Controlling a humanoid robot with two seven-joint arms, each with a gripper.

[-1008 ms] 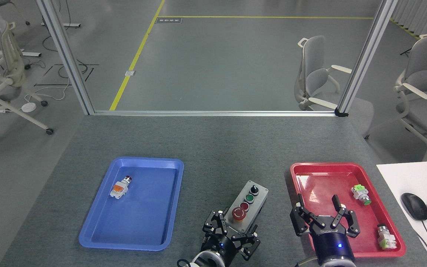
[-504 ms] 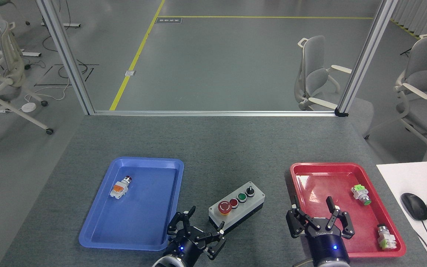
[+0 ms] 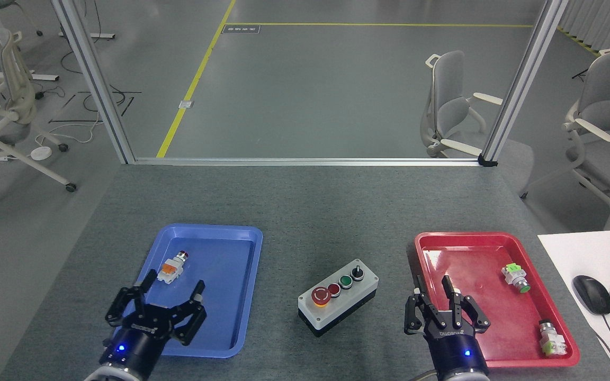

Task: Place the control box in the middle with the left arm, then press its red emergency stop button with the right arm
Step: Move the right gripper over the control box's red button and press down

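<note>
Control box [image 3: 338, 297] sits on the grey table [image 3: 305, 211] between blue tray [image 3: 241, 296] and red tray [image 3: 429, 254], angled, red emergency stop button [image 3: 321, 296] at its near-left end. Change since a second ago — left gripper [image 3: 170, 296] has let go and withdrawn over the blue tray, fingers spread, empty. Placement looks done; press remains. Right gripper [image 3: 445, 304] hovers right of the box, not touching — fingers drawn closer together, holding nothing.
</note>
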